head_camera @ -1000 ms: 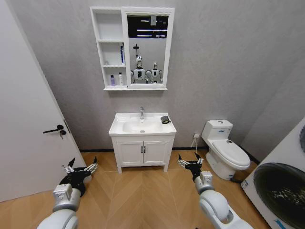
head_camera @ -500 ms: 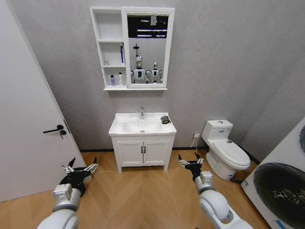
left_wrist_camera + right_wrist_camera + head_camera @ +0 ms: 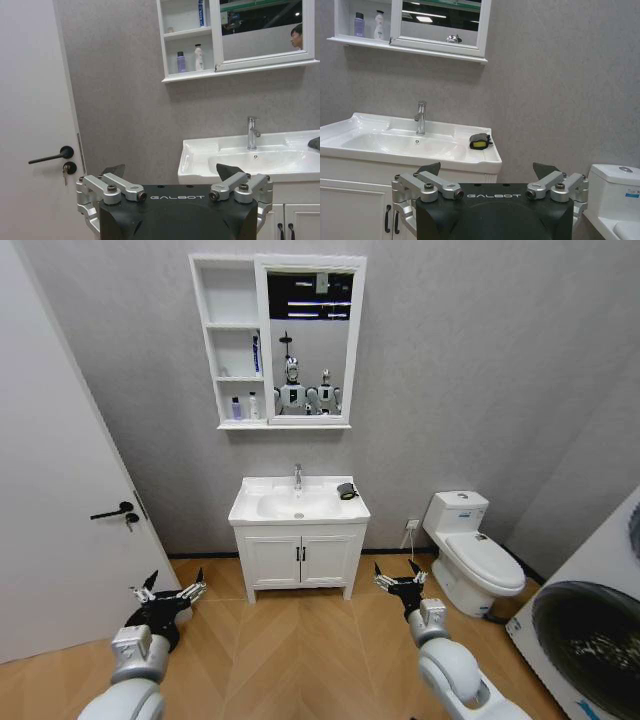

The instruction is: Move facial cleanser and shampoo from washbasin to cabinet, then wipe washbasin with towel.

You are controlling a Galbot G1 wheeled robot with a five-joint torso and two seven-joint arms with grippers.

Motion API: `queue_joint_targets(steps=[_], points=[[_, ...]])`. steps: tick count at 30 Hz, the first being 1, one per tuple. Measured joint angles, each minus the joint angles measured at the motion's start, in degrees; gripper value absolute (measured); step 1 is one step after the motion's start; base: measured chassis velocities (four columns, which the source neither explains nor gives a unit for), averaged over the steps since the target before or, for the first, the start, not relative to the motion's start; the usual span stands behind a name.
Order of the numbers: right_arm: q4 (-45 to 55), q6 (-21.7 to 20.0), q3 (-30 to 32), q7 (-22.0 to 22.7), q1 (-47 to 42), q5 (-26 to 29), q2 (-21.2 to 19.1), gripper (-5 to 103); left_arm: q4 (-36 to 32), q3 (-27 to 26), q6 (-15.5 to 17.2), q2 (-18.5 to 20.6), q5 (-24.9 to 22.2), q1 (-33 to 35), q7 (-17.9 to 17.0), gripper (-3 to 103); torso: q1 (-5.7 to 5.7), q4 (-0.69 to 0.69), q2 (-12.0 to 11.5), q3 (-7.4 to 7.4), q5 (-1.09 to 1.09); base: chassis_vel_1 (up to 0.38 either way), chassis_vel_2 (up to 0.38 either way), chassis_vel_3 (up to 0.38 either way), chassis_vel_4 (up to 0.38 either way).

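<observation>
The washbasin (image 3: 298,502) is a white rectangular ceramic piece with a smooth oval bowl, a wide flat glossy rim and an upright chrome tap (image 3: 297,476) at the back centre. It sits on a low white two-door vanity (image 3: 299,558) against a grey textured wall. On the rim at the basin's right rear corner lies the towel (image 3: 347,491), a small dark grey cloth, soft and bunched (in the right wrist view (image 3: 480,141) a patch of yellow shows in its folds).

Above the basin hangs the cabinet (image 3: 232,342), a tall narrow white shelf unit with three doorless compartments, joined on its right side to a white-framed mirror (image 3: 309,340). In the lowest compartment stand a small purple bottle (image 3: 236,408) and a white bottle (image 3: 253,406) side by side; a blue tube (image 3: 256,354) stands upright in the middle compartment.

Both arms hang low over the wooden herringbone floor, well apart from the basin. The left gripper (image 3: 168,590) is out in front of a white door with a black lever handle (image 3: 114,511), its black-tipped fingers spread wide with nothing between them. The right gripper (image 3: 400,578) is between the vanity and a white toilet (image 3: 472,554), its fingers likewise spread wide and holding nothing.
</observation>
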Motion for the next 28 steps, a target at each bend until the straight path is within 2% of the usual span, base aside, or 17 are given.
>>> queue_joint_targets(steps=[28], points=[[0.0, 0.0, 0.0, 0.0, 0.0, 0.0, 0.0, 100, 0.0, 0.0, 0.0, 0.0, 0.0, 0.0, 0.0, 100, 0.0, 0.0, 0.0, 0.0, 0.0, 0.0, 0.0, 0.0, 0.0]])
